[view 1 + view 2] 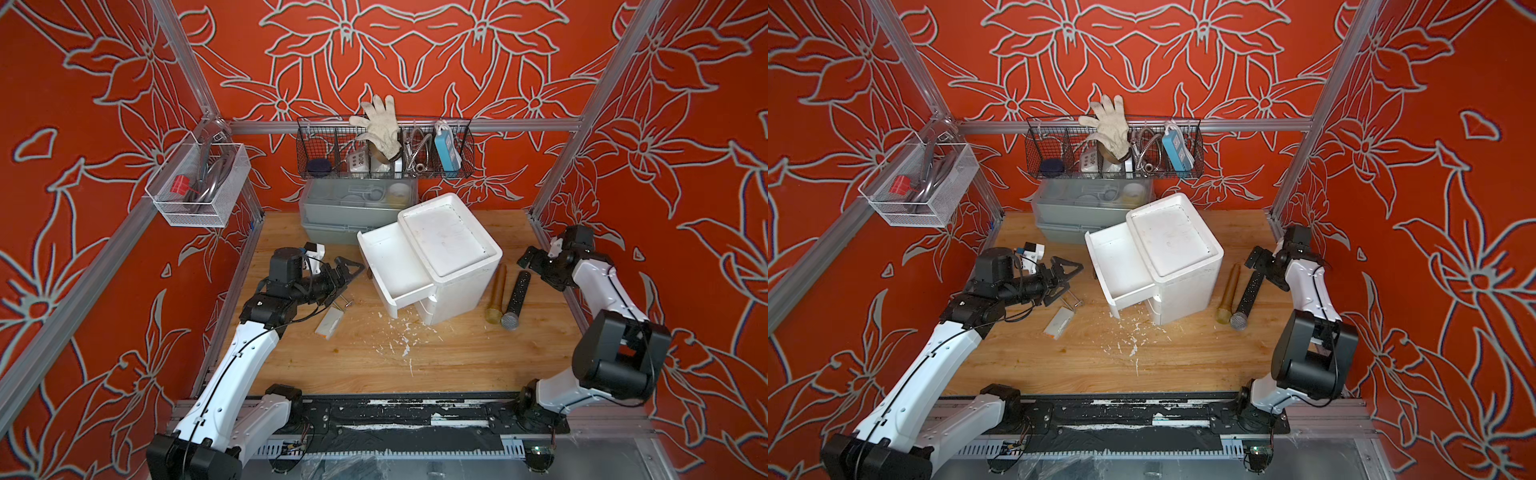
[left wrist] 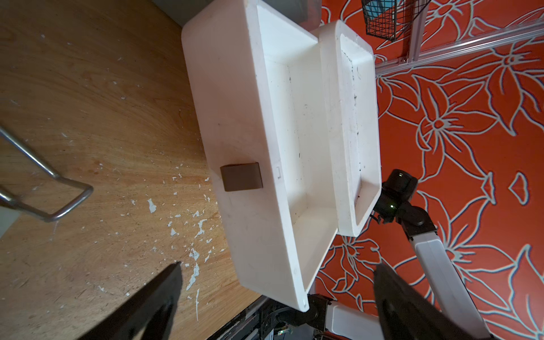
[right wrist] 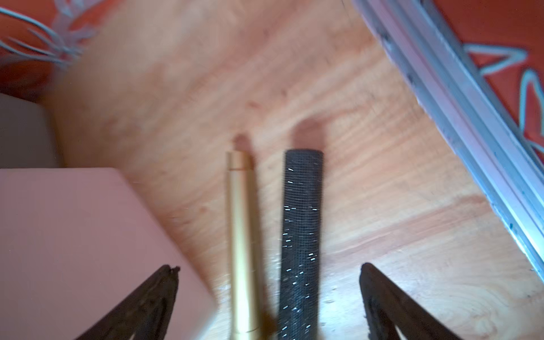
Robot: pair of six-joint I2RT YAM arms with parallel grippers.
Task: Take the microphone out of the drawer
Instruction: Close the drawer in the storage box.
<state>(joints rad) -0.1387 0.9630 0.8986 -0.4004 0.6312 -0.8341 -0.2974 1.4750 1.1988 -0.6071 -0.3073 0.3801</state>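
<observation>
The white cabinet (image 1: 449, 232) stands mid-table with its top drawer (image 1: 386, 257) (image 1: 1121, 257) pulled out; the drawer's inside (image 2: 297, 117) shows bare white. Two microphones lie side by side on the wood right of the cabinet: a gold one (image 1: 497, 293) (image 1: 1230, 293) (image 3: 243, 220) and a black glittery one (image 1: 517, 299) (image 1: 1250, 297) (image 3: 301, 220) with a silver head. My right gripper (image 1: 538, 268) (image 1: 1266, 270) (image 3: 268, 266) hovers open over their handle ends, holding nothing. My left gripper (image 1: 347, 280) (image 1: 1067, 278) (image 2: 276, 266) is open and empty, left of the drawer front.
A grey bin (image 1: 332, 208) sits behind the cabinet under a black wire basket (image 1: 457, 166). A white mesh basket (image 1: 232, 166) hangs on the left wall. A small white tool (image 1: 328, 324), a metal loop (image 2: 67, 206) and white flakes (image 1: 399, 336) lie on the table.
</observation>
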